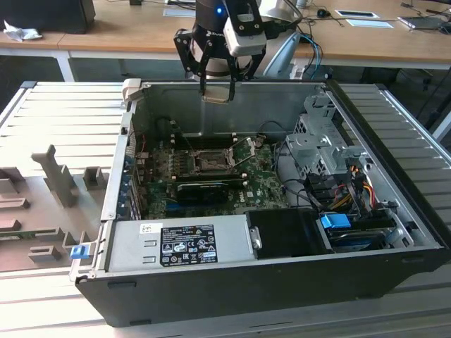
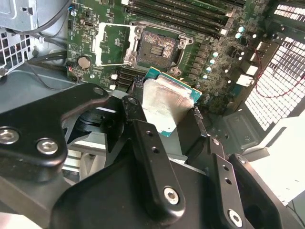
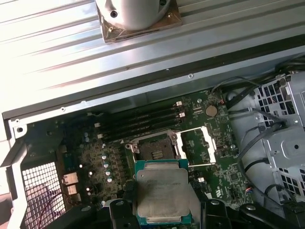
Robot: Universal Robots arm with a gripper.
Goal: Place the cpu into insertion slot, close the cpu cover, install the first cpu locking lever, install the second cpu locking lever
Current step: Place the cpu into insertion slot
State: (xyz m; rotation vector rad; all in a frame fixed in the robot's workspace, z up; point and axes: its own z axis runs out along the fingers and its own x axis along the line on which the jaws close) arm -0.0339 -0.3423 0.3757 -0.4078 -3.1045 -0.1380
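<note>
The end effector (image 1: pixel 216 90) grips the cpu (image 3: pixel 162 193) above the open case (image 1: pixel 232 285), the insertion slot (image 3: pixel 155 149) bare and the cpu cover (image 3: pixel 202 142) flipped up, so only the insertion is not yet done.

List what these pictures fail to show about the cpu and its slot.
- Underside of the cpu: turned away in both wrist views; its metal top shows.
- The cpu's near edge: behind the gripper body in the second wrist view.
- Contacts of the insertion slot: too small in the exterior view.
- Near part of the motherboard: behind the grey power supply in the exterior view.
</note>
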